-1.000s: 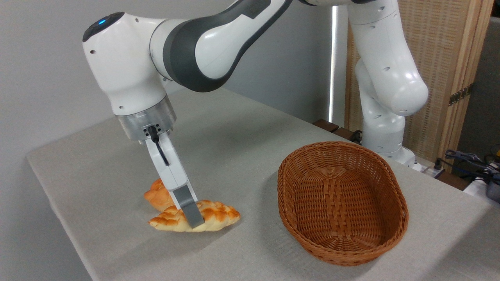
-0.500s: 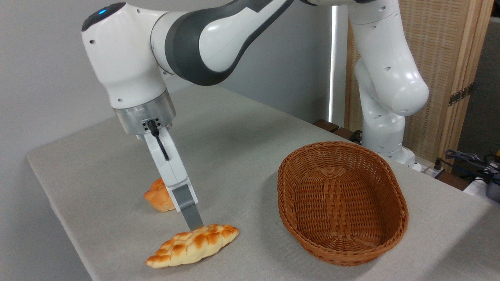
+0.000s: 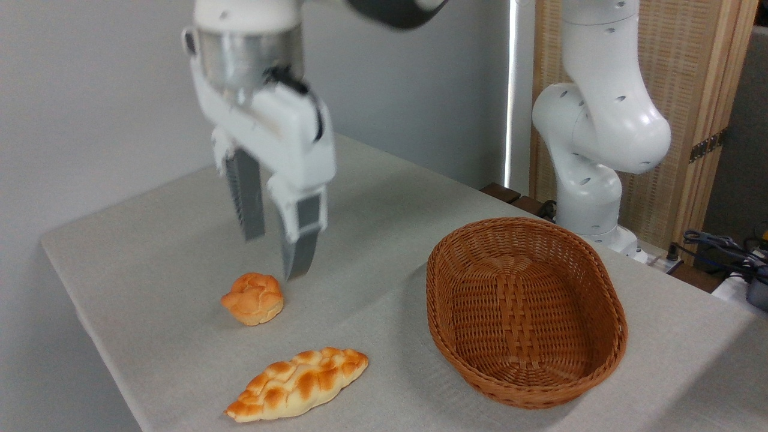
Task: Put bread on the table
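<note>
From the fixed camera, my gripper hangs spread and empty. The bread lies flat on the table below it, just nearer than the bun. I judge placement done.

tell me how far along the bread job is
Looks done: the bread lies flat on the table, outside the empty basket, apart from the small bun. In hand: nothing; the gripper hangs open above the bun. Nothing visible seems left except perhaps parking the arm.
</note>
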Tool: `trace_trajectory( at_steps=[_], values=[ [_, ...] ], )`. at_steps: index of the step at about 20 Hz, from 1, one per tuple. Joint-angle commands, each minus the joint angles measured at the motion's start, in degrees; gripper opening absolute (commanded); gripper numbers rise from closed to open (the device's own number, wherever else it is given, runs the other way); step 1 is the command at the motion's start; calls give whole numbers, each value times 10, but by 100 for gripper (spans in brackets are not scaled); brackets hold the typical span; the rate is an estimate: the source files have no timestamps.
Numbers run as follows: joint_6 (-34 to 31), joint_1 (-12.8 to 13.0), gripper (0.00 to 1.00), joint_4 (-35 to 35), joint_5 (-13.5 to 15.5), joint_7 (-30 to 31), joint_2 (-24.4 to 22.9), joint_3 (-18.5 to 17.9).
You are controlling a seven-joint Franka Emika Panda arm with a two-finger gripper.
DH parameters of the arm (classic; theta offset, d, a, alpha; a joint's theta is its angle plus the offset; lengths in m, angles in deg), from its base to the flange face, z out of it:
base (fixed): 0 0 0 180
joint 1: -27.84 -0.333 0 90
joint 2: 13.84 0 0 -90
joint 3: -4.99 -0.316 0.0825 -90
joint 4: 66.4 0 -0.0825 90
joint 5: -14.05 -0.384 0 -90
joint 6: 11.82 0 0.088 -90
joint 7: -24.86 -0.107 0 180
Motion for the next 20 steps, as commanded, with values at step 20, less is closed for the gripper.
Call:
trace_trajectory(
  at_steps=[20],
  values=[
    [-60, -45, 100, -67, -80, 72, -64, 102]
  ],
)
